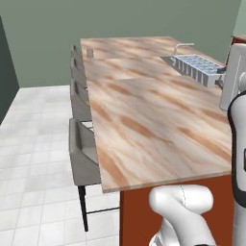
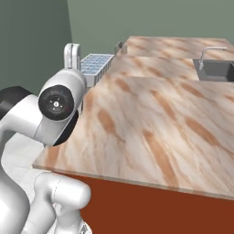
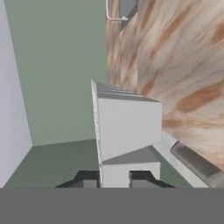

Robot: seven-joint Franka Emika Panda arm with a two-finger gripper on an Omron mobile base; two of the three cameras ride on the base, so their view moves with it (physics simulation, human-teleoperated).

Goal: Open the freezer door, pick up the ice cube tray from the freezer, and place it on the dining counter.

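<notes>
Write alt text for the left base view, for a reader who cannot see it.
The gripper holds the ice cube tray by one end above the far right part of the dining counter, a long tan-pink marble top on a reddish-brown base. Grey chairs line its left side, and a faucet rises behind the tray.

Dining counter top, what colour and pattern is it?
The dining counter top is tan-pink marble with brown streaks, on a reddish-brown base; clearest in the left base view.

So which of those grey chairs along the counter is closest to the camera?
The nearest grey chair, at the dining counter's front corner; it looks biggest, the others line up behind it.
</notes>
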